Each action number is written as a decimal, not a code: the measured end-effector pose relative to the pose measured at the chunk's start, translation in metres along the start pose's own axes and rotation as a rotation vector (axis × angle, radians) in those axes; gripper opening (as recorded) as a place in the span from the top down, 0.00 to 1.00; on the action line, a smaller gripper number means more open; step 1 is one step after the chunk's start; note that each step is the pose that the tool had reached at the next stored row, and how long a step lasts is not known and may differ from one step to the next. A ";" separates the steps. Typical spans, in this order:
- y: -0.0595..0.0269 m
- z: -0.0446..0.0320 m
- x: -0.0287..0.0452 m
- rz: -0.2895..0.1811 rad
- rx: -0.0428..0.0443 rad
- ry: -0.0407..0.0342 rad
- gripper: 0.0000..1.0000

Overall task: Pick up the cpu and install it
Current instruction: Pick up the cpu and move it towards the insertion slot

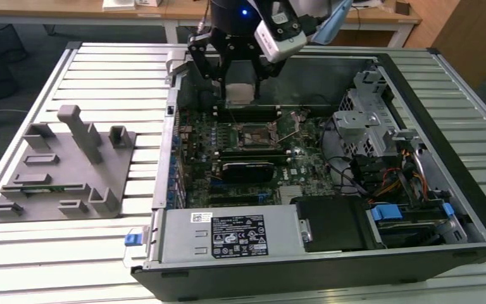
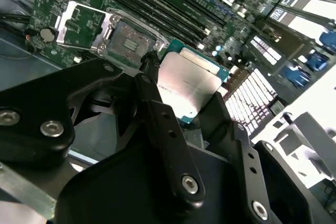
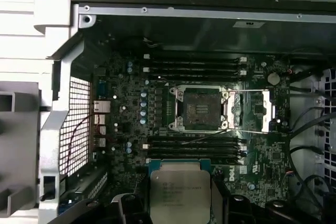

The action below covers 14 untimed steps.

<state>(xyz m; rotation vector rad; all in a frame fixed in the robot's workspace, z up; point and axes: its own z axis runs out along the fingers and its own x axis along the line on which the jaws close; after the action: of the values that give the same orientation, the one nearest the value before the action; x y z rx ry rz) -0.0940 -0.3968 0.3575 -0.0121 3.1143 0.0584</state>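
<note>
Hand: the black two-fingered hand [image 1: 241,96] is closed on the cpu, one finger [image 2: 157,108] on each of two opposite edges.
Cpu: the cpu [image 3: 180,192] is held in the air with its silver top showing in both wrist views and its thin green rim visible along the far edge.
Cpu position: in the exterior view it hangs above the far part of the open computer case [image 1: 471,209], over the far end of the motherboard [image 1: 306,164].
Socket: the socket [image 3: 202,107] lies bare in its metal frame, apart from the cpu and below it.
Retention plate: the retention plate [image 3: 260,109] is swung open and stands tilted up beside the socket.
Memory slots: the long black memory slots [image 3: 194,65] run along two opposite sides of the socket.
Power supply: a grey power supply [image 1: 226,234] with a label sits at the near end of the case.
Fixture: a grey fixture [image 1: 57,171] with upright posts and blocks stands outside the case, on the exterior view's left.
Desk: the ribbed metal desk [image 1: 83,253] carries both the case and the fixture.
</note>
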 end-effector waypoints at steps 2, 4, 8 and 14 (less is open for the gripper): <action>0.0002 0.0038 -0.0048 0.000 0.0002 0.0001 0.45; 0.0005 0.0076 -0.0095 0.000 0.0001 0.0001 0.45; 0.0017 0.0152 -0.0195 0.000 0.0005 0.0004 0.45; 0.0037 0.0265 -0.0303 0.000 0.0007 0.0006 0.45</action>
<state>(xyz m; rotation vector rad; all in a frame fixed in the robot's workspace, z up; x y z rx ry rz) -0.0631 -0.3919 0.3320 -0.0122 3.1149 0.0574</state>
